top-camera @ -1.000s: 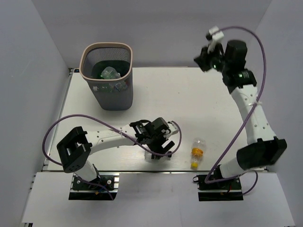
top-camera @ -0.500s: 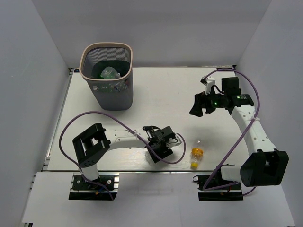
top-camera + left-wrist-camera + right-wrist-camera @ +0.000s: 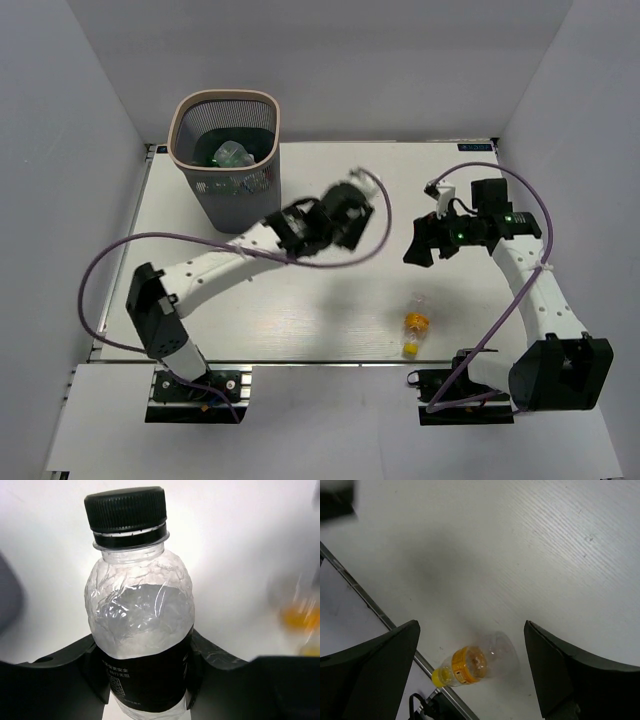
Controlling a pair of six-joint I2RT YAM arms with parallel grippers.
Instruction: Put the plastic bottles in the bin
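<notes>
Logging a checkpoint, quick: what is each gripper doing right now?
Left gripper: shut on the black-capped bottle.
Right gripper: open, empty, above the orange-labelled bottle.

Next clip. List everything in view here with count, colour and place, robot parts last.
bin: one, dark grey mesh with a pale pink rim, far left of the table.
bottles in the bin: number unclear, greenish and clear, seen through the opening.
held bottle: one, clear with black cap and black label, gripped in the left hand.
lying bottle: one, clear with orange label and yellow cap, on its side near the table's front edge, right of centre.
table: one, white.
cables: two, purple, one looped along each arm.
left hand: shut on the held bottle, raised just right of the bin.
right hand: open, empty, above the table beyond the lying bottle.
</notes>
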